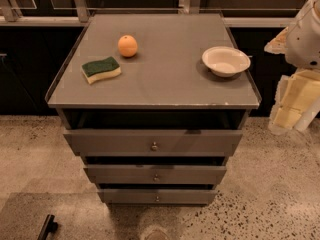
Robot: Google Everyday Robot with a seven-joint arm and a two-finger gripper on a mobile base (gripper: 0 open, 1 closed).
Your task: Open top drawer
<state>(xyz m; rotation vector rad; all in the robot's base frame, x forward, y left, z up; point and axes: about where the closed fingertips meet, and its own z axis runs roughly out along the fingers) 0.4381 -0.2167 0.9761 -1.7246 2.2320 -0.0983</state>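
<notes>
Grey top drawer (110,143) looks unpulled; my jaws hang right of the tabletop (165,79), opening unreadable, and next must line up on its knob (154,146).

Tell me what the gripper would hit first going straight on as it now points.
The gripper hangs right of the cabinet, pointing down. Straight on, it would probably meet the speckled floor first, missing the top drawer; depth is unclear.

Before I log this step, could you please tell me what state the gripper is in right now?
Gripper: cannot be told; it hangs at the right edge of the view, beside the cabinet, not touching the top drawer.
</notes>
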